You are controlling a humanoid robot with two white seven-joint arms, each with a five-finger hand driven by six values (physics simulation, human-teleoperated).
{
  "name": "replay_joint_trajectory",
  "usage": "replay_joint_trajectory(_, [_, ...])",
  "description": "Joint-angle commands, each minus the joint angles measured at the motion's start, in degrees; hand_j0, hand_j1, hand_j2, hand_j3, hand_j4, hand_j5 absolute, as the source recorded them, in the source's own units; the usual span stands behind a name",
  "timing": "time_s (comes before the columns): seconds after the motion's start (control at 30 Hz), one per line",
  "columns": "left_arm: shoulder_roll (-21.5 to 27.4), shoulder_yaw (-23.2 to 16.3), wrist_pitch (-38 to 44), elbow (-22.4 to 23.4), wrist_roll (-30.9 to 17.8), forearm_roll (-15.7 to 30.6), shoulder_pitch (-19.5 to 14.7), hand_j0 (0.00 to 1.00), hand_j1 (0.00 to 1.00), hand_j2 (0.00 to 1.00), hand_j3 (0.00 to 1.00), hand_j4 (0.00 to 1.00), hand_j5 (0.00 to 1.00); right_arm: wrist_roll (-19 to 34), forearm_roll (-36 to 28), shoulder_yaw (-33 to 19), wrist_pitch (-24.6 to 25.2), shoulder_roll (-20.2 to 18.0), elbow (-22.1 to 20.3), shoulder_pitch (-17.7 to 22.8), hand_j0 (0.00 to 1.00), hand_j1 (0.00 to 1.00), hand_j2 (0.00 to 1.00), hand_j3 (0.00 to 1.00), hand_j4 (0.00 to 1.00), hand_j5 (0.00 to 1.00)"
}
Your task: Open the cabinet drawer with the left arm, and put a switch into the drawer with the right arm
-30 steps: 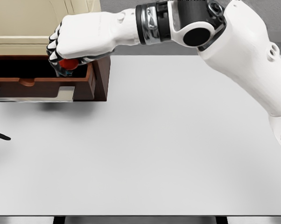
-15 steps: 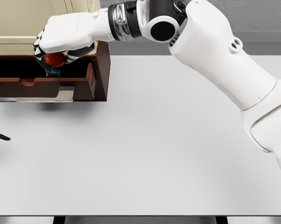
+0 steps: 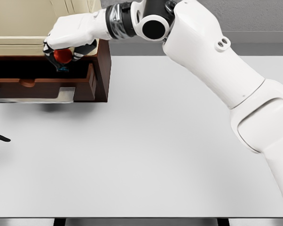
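The right robot hand (image 3: 65, 47) has shifted slightly right and up since half a second ago, its fingers still curled around the red-topped switch (image 3: 63, 56), held over the open drawer (image 3: 47, 84) of the cabinet (image 3: 19, 28). Most of the switch's lower part is hidden below the fingers. Only a dark fingertip of the left robot hand (image 3: 0, 138) shows at the surface's (image 3: 155, 150) left edge; its grip cannot be told. No writing is readable.

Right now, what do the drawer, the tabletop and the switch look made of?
Drawer: dark reddish-brown wood look, matte, no grain visible.
Tabletop: plain pale grey, smooth matte; laminate or painted, can't tell.
Switch, gripped by the right hand: glossy red cap, likely plastic; base mostly hidden.
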Motion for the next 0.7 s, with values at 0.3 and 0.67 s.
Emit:
replay_joint_trajectory(0.3, [0.13, 0.04, 0.12, 0.0, 0.0, 0.31, 0.0, 1.0, 1.0, 1.0, 1.0, 1.0, 1.0, -0.03, 1.94, 3.98, 0.19, 0.06, -3.09, 0.09, 1.0, 1.0, 1.0, 1.0, 1.0, 1.0])
replay_joint_trajectory(0.67, [0.3, 0.04, 0.12, -0.09, 0.0, 0.22, 0.0, 1.0, 1.0, 1.0, 1.0, 1.0, 1.0, -0.03, -1.58, -21.5, 0.19, -33.51, -33.68, 21.17, 1.0, 1.0, 1.0, 1.0, 1.0, 1.0])
